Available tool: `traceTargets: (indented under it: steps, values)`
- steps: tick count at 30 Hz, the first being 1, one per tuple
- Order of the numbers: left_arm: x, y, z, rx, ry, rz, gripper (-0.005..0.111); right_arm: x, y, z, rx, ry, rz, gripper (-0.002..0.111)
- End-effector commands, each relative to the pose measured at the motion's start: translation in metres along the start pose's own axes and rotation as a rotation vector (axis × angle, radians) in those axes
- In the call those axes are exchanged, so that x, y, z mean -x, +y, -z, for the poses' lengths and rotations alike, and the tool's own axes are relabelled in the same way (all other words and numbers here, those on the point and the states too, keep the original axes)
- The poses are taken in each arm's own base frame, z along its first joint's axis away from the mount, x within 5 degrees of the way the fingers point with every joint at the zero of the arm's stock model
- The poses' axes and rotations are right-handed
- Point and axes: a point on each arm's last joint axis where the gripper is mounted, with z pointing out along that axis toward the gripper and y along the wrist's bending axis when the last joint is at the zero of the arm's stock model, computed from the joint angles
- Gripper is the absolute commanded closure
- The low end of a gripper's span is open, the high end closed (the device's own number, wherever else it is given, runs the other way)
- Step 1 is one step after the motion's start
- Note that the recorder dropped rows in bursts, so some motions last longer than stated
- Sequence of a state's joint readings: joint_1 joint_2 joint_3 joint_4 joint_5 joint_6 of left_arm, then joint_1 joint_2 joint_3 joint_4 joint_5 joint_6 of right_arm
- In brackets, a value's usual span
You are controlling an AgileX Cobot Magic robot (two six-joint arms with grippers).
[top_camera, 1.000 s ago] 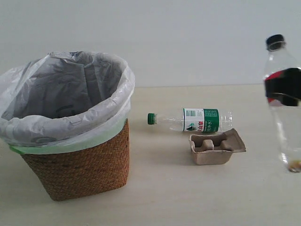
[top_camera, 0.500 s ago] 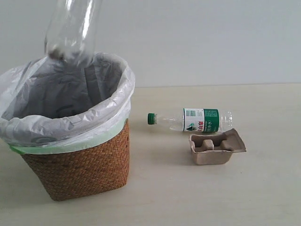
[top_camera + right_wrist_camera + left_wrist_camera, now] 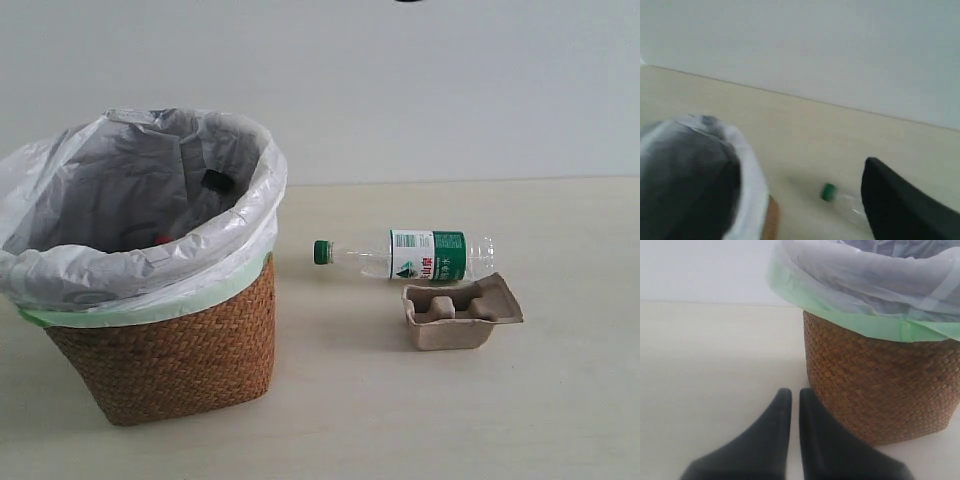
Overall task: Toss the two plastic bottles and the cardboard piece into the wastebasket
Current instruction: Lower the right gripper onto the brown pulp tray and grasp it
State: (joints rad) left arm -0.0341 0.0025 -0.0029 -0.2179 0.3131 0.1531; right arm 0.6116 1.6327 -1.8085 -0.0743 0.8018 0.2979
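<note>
The wastebasket [image 3: 160,350] stands at the left, its white bag folded over a green band. Inside it lies the black-capped bottle [image 3: 213,181], with a bit of its red label showing lower down. On the table to the right, the green-capped bottle [image 3: 425,256] lies on its side, cap toward the basket. The cardboard piece [image 3: 460,315] sits just in front of it. My left gripper [image 3: 795,396] is held above the table beside the wastebasket [image 3: 880,385], shut with nothing in it. My right gripper [image 3: 800,200] is high up and open; one finger [image 3: 905,205] shows near the green cap [image 3: 828,192].
A pale wall runs behind the light wooden table [image 3: 400,420]. A small dark shape [image 3: 410,1] touches the top edge of the exterior view. The right wrist view is blurred, with the bag's rim [image 3: 747,180] beneath it.
The black-capped bottle went from the far right to above the basket and now lies inside it, let go. The green-capped bottle and the cardboard piece have not moved.
</note>
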Motion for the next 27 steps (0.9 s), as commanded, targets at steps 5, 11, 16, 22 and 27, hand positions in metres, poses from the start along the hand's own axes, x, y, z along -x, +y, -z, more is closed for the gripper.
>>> traceTargets:
  steps: [5,11,16,22,27]
  values:
    - [-0.001,0.000,0.000,0.004,-0.003,0.008,0.101,-0.032,-0.051,-0.011,-0.194,0.454,0.348,0.055]
    - [-0.001,0.000,0.000,0.004,-0.003,0.008,0.101,-0.071,-0.056,-0.057,-0.098,0.651,0.576,0.050]
    - [-0.001,0.000,0.000,0.004,-0.003,0.008,0.101,-0.121,-0.081,-0.084,-0.154,0.882,0.726,0.050]
    - [-0.001,0.000,0.000,0.004,-0.003,0.008,0.101,-0.154,-0.086,-0.112,-0.100,0.920,0.799,0.050]
    - [-0.001,0.000,0.000,0.004,-0.003,0.008,0.101,-0.170,-0.090,-0.131,-0.081,0.960,0.817,0.050]
